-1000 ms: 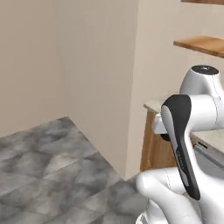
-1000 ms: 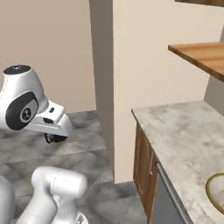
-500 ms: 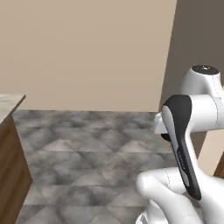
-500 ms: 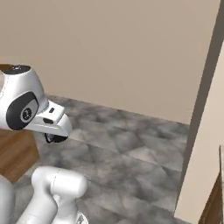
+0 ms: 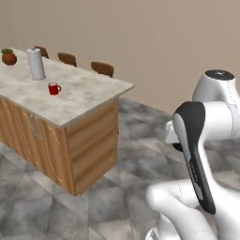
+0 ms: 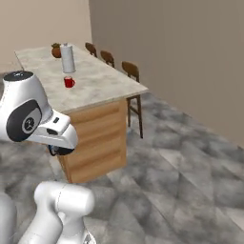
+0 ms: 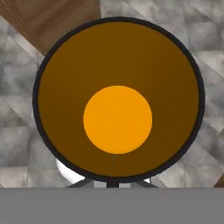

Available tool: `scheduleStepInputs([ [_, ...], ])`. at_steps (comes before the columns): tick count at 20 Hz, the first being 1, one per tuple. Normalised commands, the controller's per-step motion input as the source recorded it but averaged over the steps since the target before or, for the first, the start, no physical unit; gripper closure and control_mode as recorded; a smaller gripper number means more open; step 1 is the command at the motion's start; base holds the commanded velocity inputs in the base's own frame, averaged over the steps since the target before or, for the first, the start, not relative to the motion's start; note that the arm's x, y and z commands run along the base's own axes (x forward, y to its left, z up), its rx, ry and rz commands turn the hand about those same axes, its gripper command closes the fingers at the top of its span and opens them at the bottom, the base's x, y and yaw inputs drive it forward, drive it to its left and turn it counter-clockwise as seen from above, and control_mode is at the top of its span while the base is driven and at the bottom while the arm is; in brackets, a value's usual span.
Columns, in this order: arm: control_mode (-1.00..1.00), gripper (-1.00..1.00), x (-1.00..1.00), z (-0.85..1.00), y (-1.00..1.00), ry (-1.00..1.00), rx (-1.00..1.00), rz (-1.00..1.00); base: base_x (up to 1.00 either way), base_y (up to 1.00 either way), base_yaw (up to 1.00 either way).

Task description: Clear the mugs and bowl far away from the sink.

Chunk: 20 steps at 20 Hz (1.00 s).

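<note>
I have the black mug [image 7: 117,100] clamped in my gripper, orange inside facing the hand camera. The red mug [image 5: 54,88] already sits on the island counter [image 5: 89,96]; bowl's status unknown.

On the marble-topped wooden island counter [image 5: 89,93], the glossy red mug [image 5: 54,88] sits near the corner end. The tall white cylindrical canister [image 5: 36,64] stands behind it, and the small brown potted plant [image 5: 8,56] farther behind. Wooden stools [image 6: 132,71] line the counter's far side. The black mug with orange inside [image 7: 117,100] hangs over the floor beside the counter.
</note>
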Motion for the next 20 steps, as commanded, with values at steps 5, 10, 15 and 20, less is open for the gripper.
scheduleStepInputs([
  [5,1.00,1.00,0.00,0.00,0.00,0.00,0.00,0.00,0.79,-0.34,0.75],
  [10,1.00,1.00,0.00,0.00,0.00,0.00,0.00,0.00,1.00,-0.53,0.47],
  [15,1.00,1.00,0.00,0.00,0.00,0.00,0.00,0.00,1.00,-0.66,0.38],
  [20,1.00,1.00,0.00,0.00,0.00,0.00,0.00,0.00,1.00,-0.76,0.43],
])
